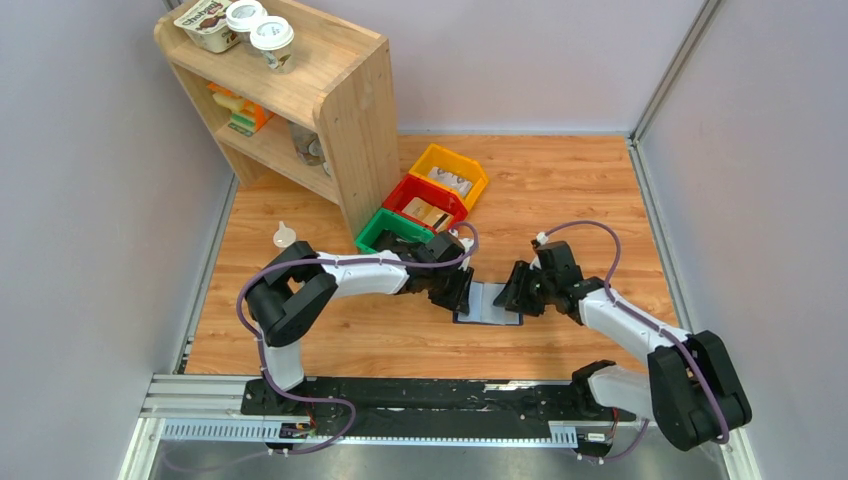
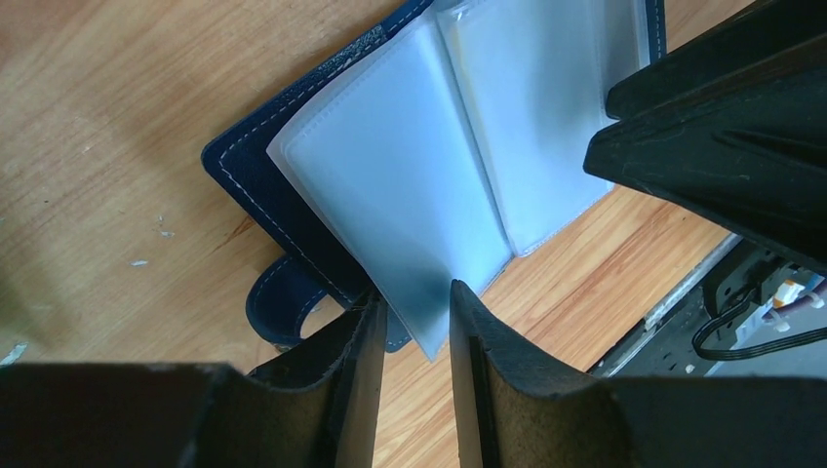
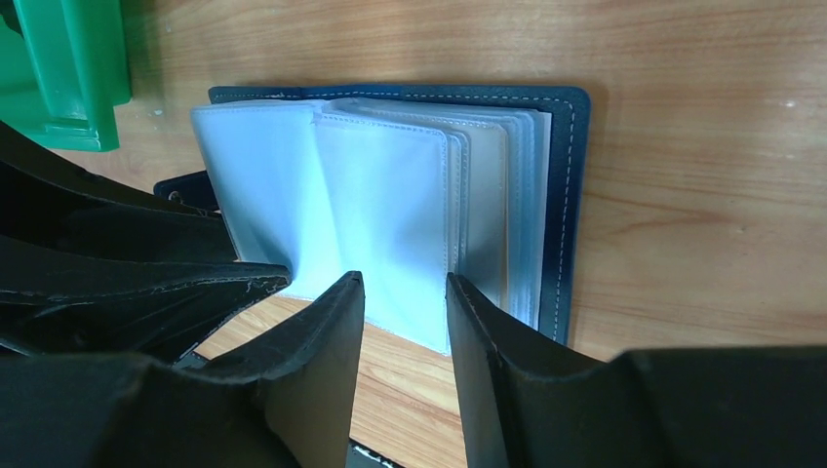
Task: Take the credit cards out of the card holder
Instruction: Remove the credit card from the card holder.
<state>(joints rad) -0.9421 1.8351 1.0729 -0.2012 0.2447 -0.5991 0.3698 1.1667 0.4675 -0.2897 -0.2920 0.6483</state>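
The navy card holder point(image 1: 488, 303) lies open on the wooden table between both grippers, its clear plastic sleeves fanned upward. My left gripper point(image 1: 462, 293) is at its left edge. In the left wrist view the fingers stand apart point(image 2: 414, 292), a sleeve corner point(image 2: 429, 312) between the tips, beside the navy cover point(image 2: 244, 185) and strap tab point(image 2: 278, 302). My right gripper point(image 1: 515, 290) is at the right edge, open point(image 3: 405, 283), with a sleeve's lower edge at its tips. A beige credit card point(image 3: 483, 214) shows through the right-hand stack of sleeves, inside the navy cover point(image 3: 564, 195).
Green point(image 1: 385, 232), red point(image 1: 425, 205) and yellow point(image 1: 450, 172) bins stand in a row behind the left arm, next to a wooden shelf point(image 1: 300, 90) with cups on top. The green bin point(image 3: 68, 68) is close to the holder's far corner. Grey walls enclose the table.
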